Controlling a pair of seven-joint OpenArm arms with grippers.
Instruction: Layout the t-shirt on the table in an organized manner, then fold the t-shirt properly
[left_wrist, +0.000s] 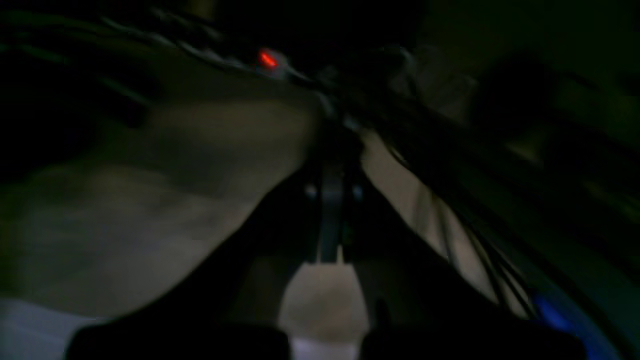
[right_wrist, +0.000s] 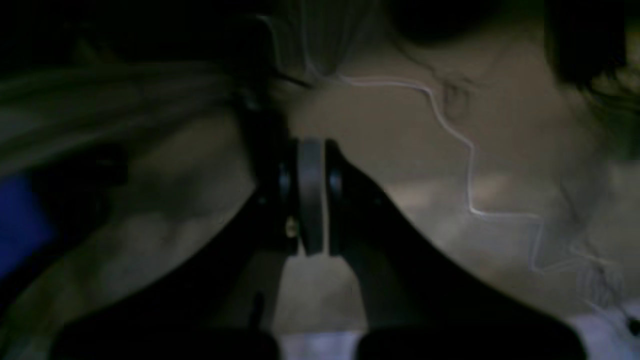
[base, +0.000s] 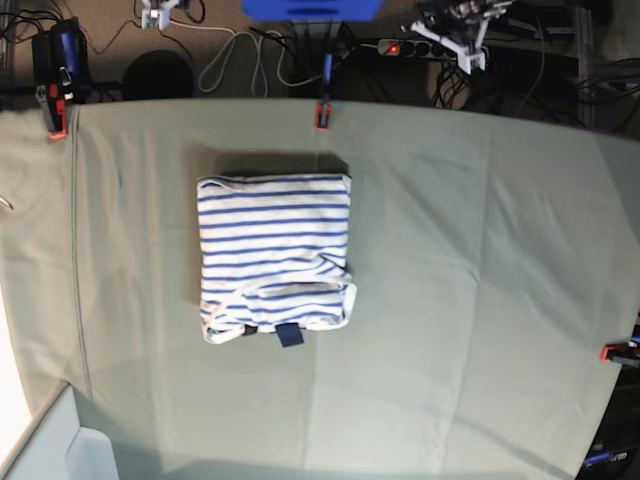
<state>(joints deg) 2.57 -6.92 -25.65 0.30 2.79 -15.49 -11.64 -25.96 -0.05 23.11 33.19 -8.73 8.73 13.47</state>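
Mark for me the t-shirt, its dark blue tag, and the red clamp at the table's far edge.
t-shirt (base: 273, 240): base view, middle of the folded striped cloth.
dark blue tag (base: 289, 336): base view, centre of the tag at the shirt's near edge.
red clamp (base: 322, 116): base view, clamp body on the table's far edge.

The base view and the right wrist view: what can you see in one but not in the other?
Only the base view shows the folded white cloth t-shirt with thin blue stripes, lying on the big pale grey-green cloth-covered table, and the red clamps at the table's edges. Only the right wrist view shows the black right end effector up close, its jaws shut, dark and blurry. Part of the right end effector can be seen in both views.
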